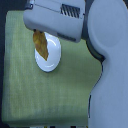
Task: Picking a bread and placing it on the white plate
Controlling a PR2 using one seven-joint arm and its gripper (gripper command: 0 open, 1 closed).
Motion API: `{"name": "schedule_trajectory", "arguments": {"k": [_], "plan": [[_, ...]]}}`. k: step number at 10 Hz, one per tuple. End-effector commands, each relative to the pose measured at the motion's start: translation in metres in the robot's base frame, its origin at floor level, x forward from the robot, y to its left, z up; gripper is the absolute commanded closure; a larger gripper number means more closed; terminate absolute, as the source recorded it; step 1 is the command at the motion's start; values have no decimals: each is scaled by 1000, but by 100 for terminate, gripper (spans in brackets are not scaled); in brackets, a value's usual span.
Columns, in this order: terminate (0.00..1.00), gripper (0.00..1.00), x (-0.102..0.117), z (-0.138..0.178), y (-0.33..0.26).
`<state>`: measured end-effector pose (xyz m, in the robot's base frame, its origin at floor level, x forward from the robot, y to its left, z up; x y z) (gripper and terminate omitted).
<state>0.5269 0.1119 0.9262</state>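
The bread (40, 44), a golden-brown tapered loaf, lies slanted across the upper left part of the white plate (51, 59); whether it rests on the plate or hangs just above it is unclear. Its upper end runs under the grey arm housing (55, 17). My gripper sits hidden beneath that housing, so its fingers do not show. The plate is oval and sits on the green cloth.
A pale green cloth (45, 95) covers the table and ends at a dark edge on the exterior view's left and at the bottom. The robot's large white-grey arm (107, 75) fills the exterior view's right side and top.
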Motion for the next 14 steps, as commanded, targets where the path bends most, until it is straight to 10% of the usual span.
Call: {"name": "schedule_trajectory", "arguments": {"k": [1,14], "plan": [[0,100,-7,-10,47],[0,100,-5,-23,26]]}}
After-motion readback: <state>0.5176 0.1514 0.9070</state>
